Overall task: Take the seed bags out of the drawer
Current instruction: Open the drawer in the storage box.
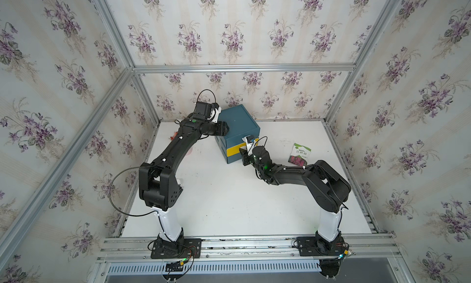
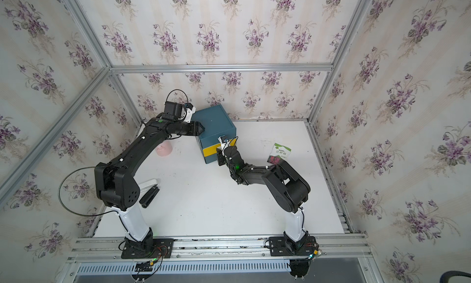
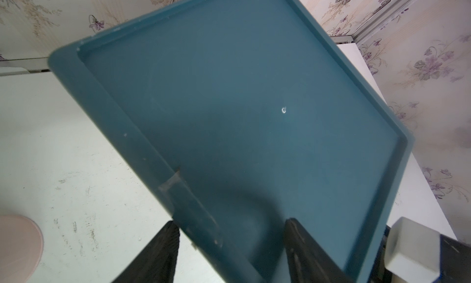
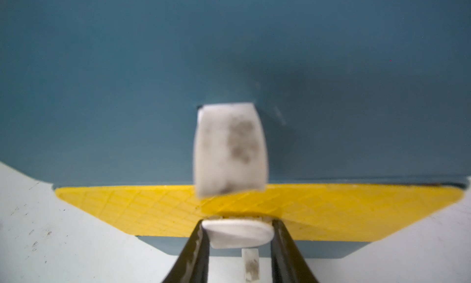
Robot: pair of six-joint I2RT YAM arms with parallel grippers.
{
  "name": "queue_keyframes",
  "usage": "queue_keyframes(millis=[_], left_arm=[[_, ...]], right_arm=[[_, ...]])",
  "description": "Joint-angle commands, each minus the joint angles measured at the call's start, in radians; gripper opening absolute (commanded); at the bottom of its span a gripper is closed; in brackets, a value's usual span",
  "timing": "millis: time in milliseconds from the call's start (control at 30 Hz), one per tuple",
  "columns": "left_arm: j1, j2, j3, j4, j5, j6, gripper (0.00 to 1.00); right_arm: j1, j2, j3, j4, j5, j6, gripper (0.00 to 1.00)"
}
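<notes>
Right gripper (image 4: 238, 225) jaws pinch the white pull (image 4: 238, 237) of the yellow drawer (image 4: 127, 207), a grip only the right wrist view makes plain. One seed bag (image 1: 300, 154), white-green above magenta blooms, lies flat on the desk (image 1: 229, 205) right of the blue cabinet (image 1: 235, 121), seen in both top views. Left gripper (image 3: 226, 225) jaws stand apart astride the cabinet's top rim.
</notes>
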Motion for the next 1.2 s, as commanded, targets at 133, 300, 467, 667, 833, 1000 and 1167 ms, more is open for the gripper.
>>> queue_keyframes(millis=[133,300,467,667,833,1000,1167], left_arm=[[0.007,0.001,-0.016,-0.197,-0.052,0.040,0.68],[0.009,-0.003,-0.016,-0.198,-0.053,0.038,0.68],[0.009,0.000,-0.017,-0.197,-0.044,0.037,0.68],[0.009,0.002,-0.013,-0.196,-0.039,0.037,0.68],[0.008,0.007,-0.008,-0.195,-0.033,0.032,0.68],[0.009,0.006,-0.002,-0.200,-0.038,0.037,0.69],[0.008,0.003,-0.001,-0.205,-0.041,0.040,0.68]], right_arm=[[0.009,-0.039,-0.028,0.044,-0.029,0.028,0.07],[0.024,-0.061,-0.058,0.039,-0.021,0.033,0.07],[0.041,-0.088,-0.098,0.034,-0.005,0.037,0.07],[0.052,-0.122,-0.147,0.024,0.012,0.046,0.07],[0.070,-0.150,-0.183,0.013,0.028,0.056,0.07],[0.094,-0.179,-0.220,0.004,0.051,0.069,0.07],[0.113,-0.219,-0.261,-0.016,0.069,0.082,0.07]])
